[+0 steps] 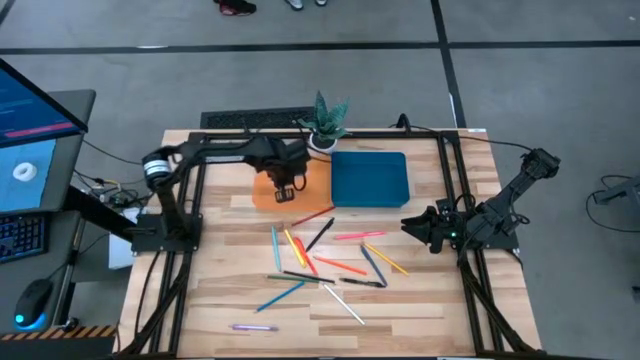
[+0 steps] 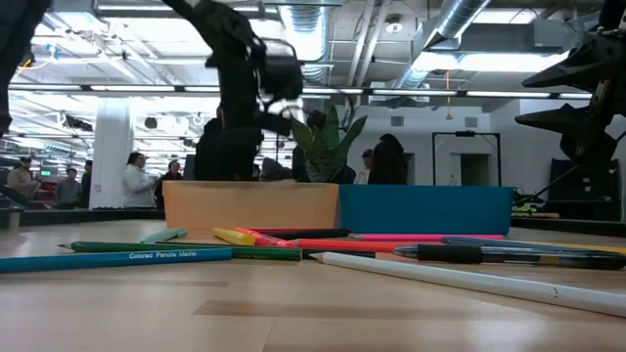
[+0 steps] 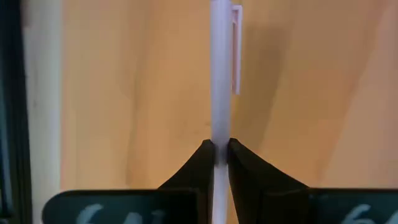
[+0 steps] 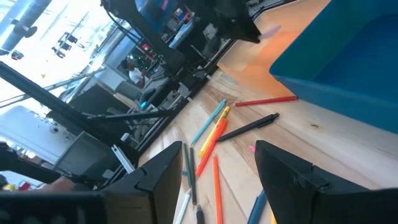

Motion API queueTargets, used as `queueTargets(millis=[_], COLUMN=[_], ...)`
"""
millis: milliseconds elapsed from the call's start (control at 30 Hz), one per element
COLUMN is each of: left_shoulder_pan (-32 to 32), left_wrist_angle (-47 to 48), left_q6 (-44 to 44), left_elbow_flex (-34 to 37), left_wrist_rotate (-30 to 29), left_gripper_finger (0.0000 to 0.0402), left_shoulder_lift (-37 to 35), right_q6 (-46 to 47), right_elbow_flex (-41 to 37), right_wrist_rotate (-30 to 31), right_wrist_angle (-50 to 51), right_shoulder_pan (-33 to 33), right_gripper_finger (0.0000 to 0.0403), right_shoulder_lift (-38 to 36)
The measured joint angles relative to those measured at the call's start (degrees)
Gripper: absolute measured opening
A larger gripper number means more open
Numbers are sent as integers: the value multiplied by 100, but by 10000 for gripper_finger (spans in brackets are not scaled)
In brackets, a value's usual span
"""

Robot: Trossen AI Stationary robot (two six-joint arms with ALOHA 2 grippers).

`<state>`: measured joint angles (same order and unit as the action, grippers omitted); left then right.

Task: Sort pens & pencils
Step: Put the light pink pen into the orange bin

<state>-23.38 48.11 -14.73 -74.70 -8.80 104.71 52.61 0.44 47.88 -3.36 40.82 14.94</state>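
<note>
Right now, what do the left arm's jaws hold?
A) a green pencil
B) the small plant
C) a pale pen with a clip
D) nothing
C: the left wrist view shows the left gripper with its jaws shut on a pale pen above the orange tray.

teal pencil (image 2: 117,258): "Colored Pencils Made" in pale print along its barrel, low view; whatever follows cannot be read
gripper body (image 3: 99,208): pale marks at the lower edge of the left wrist view, cut off, not readable
monitor (image 1: 30,130): pink band and white patches on a blue screen, no words readable
other pens, pencils, trays: no readable text
</note>
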Motion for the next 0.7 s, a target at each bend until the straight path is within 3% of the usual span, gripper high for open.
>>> queueTargets(millis=[400, 700], left_shoulder_pan=[-330, -330], left_wrist_angle=[49, -1], left_q6=[-186, -171], left_elbow_flex=[0, -2], left_wrist_rotate=[344, 234], left_gripper_finger=[24, 64], left_shoulder_lift=[706, 704], right_q6=[143, 143], right_elbow_flex=[0, 1], right_wrist_rotate=[-2, -2], right_wrist_angle=[-2, -2], right_shoulder_pan=[0, 2], right_gripper_finger=[224, 224], right_shoulder_lift=[-1, -1])
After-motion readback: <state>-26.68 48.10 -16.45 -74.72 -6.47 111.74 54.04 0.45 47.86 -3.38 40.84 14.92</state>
